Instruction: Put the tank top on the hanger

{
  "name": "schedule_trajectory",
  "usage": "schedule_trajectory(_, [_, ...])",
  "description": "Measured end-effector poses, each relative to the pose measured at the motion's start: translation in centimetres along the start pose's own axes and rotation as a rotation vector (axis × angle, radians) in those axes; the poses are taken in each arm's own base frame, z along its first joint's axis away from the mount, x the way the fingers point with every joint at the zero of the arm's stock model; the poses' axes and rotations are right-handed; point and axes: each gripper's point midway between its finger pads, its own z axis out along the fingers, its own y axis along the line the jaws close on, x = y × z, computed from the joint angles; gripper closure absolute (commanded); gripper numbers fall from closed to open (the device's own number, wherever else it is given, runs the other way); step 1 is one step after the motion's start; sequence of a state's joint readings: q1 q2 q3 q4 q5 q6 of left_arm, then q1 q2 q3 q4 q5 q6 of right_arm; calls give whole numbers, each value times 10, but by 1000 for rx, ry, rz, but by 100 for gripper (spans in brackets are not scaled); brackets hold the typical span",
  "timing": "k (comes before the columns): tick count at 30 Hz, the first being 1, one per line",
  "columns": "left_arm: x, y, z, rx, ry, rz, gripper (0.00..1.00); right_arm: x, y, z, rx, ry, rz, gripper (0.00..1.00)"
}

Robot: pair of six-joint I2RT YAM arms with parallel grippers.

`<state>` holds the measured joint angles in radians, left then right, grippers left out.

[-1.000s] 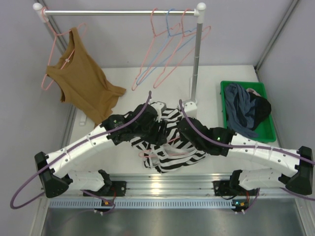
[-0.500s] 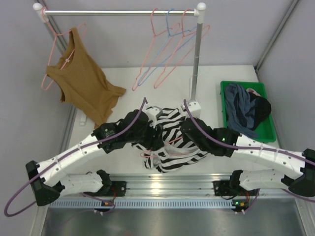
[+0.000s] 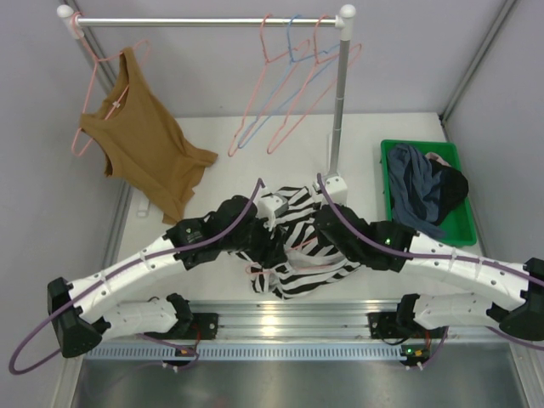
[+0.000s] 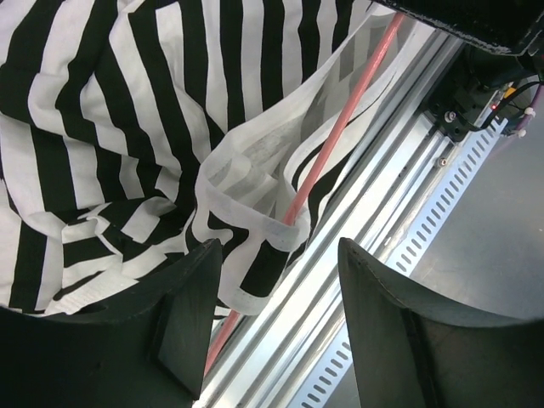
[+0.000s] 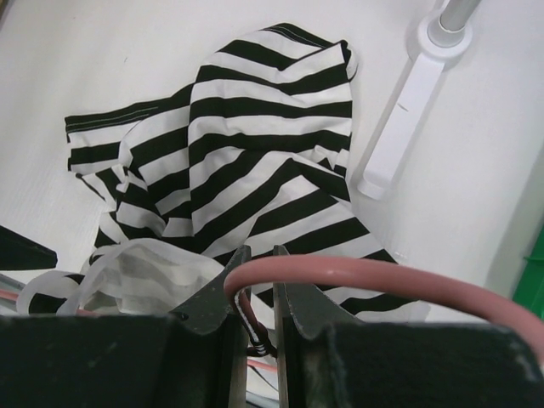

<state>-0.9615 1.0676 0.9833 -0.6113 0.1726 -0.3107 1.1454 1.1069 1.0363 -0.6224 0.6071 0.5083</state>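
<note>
Clamping the hanger [image 5: 382,272], right gripper [image 5: 255,274] sits over the tank top [image 4: 127,102]; left gripper [image 4: 280,263] gapes empty above it, rack base [image 5: 399,127] just beside.

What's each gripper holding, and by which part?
Right gripper pinches the thin pink wire hanger at its twisted neck, below the hook. Left gripper is open, holding nothing.

Both arms reach inward; left claw [image 4: 279,255] gapes, right claw [image 5: 259,253] clamps the hanger [image 5: 382,276].
</note>
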Motion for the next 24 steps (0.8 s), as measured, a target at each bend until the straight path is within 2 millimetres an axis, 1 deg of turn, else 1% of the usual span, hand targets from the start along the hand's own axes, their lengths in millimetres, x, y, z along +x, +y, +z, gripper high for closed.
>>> schedule_trajectory(3, [0, -1, 4, 15, -7, 14, 39, 0, 0, 0, 0, 2, -3, 100])
schedule_trajectory(8, [14, 1, 10, 32, 26, 24, 39, -4, 0, -3, -4, -1, -2, 100])
schedule_trajectory(10, [17, 0, 11, 38, 33, 26, 40, -6, 1, -4, -7, -4, 0, 100])
schedule_trajectory(14, [13, -1, 13, 51, 15, 38, 41, -11, 2, -7, -15, -11, 0, 100])
schedule_trajectory(16, [15, -2, 15, 62, 12, 43, 44, -14, 3, -8, -20, -18, 5, 100])
schedule_trajectory(18, [16, -3, 17, 74, 12, 47, 47, -18, 3, -10, -24, -22, 10, 100])
schedule_trajectory(21, [18, -4, 19, 83, 13, 52, 57, -21, 4, -12, -28, -27, 10, 100])
schedule_trajectory(22, [18, -4, 19, 85, 13, 53, 61, -22, 4, -13, -31, -28, 11, 100])
schedule_trajectory(23, [19, -4, 19, 88, 13, 54, 69, -24, 5, -14, -33, -30, 10, 100])
schedule_trajectory(24, [18, -5, 19, 93, 11, 54, 73, -25, 5, -15, -35, -32, 11, 100])
